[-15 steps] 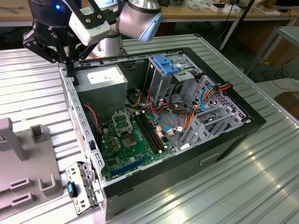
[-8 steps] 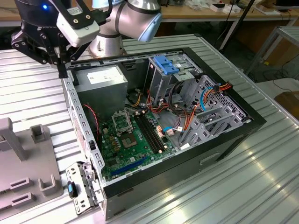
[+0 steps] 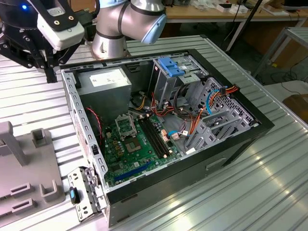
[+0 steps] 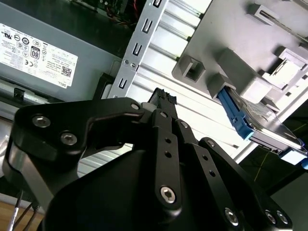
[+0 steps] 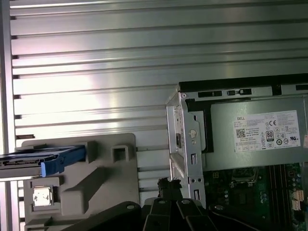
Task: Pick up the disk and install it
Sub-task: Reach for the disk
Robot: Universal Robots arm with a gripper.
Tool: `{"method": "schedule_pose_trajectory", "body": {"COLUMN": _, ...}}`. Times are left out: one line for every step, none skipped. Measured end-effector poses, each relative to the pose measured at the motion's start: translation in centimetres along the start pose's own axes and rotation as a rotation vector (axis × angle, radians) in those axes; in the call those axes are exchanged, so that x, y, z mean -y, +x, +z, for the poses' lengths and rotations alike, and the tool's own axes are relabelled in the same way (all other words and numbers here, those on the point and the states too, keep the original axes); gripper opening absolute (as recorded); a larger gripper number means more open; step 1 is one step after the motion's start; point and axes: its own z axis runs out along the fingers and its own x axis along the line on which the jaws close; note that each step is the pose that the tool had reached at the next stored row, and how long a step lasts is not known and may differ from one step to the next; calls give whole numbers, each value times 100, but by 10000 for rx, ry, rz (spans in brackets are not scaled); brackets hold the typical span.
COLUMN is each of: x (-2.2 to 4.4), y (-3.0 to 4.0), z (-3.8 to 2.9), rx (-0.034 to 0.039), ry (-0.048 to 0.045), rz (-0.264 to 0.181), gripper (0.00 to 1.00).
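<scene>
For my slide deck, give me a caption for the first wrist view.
Blue-railed disk sits in the grey holder beside the open computer case, not yet picked up.

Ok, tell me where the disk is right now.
In both wrist views the disk rests in the grey holder on the ribbed table; that holder lies to the exterior view's left of the open computer case.
</scene>
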Motion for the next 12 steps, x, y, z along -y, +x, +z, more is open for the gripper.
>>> {"method": "schedule_pose_trajectory", "body": {"x": 2, "y": 30, "z": 0, "rx": 1, "ry": 0, "rz": 0, "gripper": 11}}
{"method": "schedule_pose_trajectory", "body": {"x": 5, "y": 70, "z": -2, "rx": -1, "ry": 0, "rz": 0, "gripper": 11}}
{"method": "schedule_pose_trajectory", "body": {"x": 7, "y": 88, "z": -3, "rx": -1, "ry": 1, "rz": 0, "gripper": 11}}
{"method": "schedule_pose_trajectory", "body": {"x": 8, "y": 105, "z": -3, "rx": -1, "ry": 1, "rz": -1, "gripper": 11}}
{"method": "schedule_pose_trajectory", "body": {"x": 10, "y": 128, "z": -4, "rx": -1, "ry": 0, "rz": 0, "gripper": 11}}
{"method": "schedule_pose_trajectory", "body": {"x": 11, "y": 148, "z": -4, "rx": 0, "ry": 0, "rz": -1, "gripper": 11}}
{"method": "schedule_pose_trajectory", "body": {"x": 13, "y": 167, "z": -5, "rx": 0, "ry": 0, "rz": 0, "gripper": 11}}
{"method": "schedule_pose_trajectory", "body": {"x": 14, "y": 187, "z": -5, "rx": 0, "ry": 0, "rz": 1, "gripper": 11}}
{"method": "schedule_pose_trajectory", "body": {"x": 15, "y": 204, "z": -6, "rx": 0, "ry": 0, "rz": 0, "gripper": 11}}
{"method": "schedule_pose_trajectory", "body": {"x": 17, "y": 222, "z": -6, "rx": 0, "ry": 0, "rz": 0, "gripper": 11}}
{"method": "schedule_pose_trajectory", "body": {"x": 19, "y": 248, "z": -7, "rx": 0, "ry": 0, "rz": 0, "gripper": 11}}
{"method": "schedule_pose_trajectory", "body": {"x": 20, "y": 264, "z": -7, "rx": 0, "ry": -1, "rz": 0, "gripper": 11}}
